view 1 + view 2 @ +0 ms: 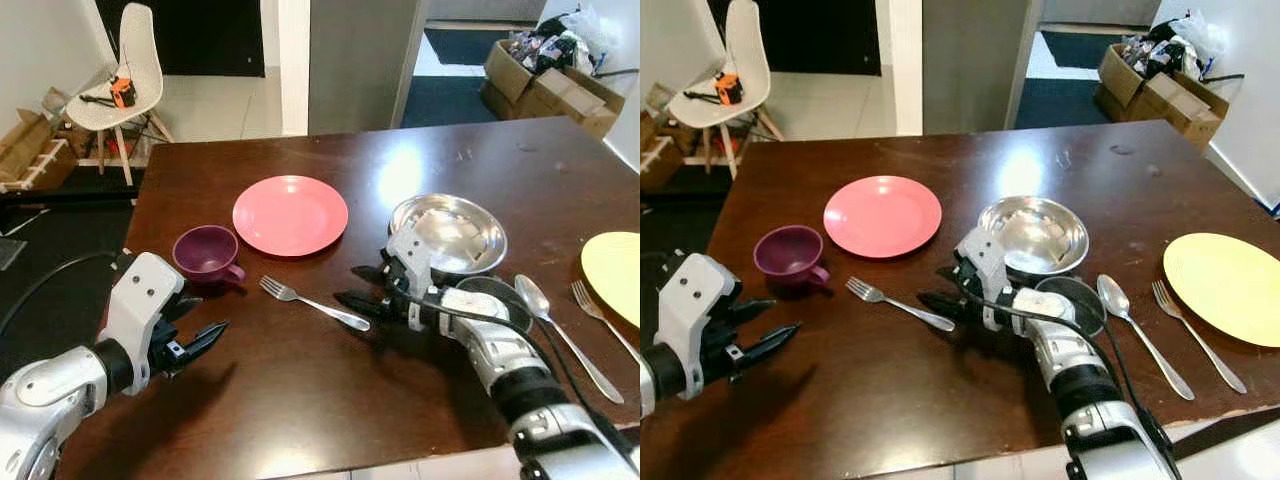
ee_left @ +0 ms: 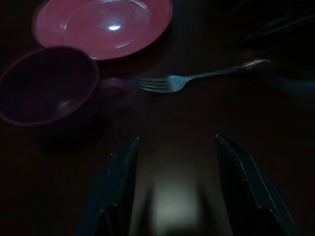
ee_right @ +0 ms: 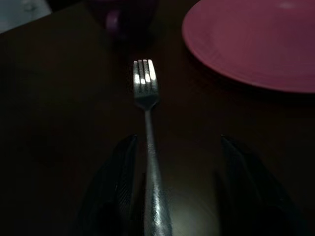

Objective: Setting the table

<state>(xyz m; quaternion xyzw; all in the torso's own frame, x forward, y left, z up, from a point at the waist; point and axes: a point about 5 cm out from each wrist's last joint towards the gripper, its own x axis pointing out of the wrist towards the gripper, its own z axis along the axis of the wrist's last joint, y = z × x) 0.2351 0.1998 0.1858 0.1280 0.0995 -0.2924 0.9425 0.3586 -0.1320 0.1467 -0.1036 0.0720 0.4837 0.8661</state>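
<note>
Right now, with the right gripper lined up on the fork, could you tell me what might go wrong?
The right gripper, open, is still above the handle of the fork, which lies flat on the table, so the fingers may slip off it. The steel bowl sits just behind the wrist and could get nudged.

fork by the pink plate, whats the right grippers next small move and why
Probably move down to the handle first, then close the fingers on it. The right gripper sits low over the table with its fingers open, and in the right wrist view the fork handle runs between them, nearer one finger, tines pointing away toward the purple cup. The pink plate lies just beyond. The left gripper hovers open nearby.
</note>
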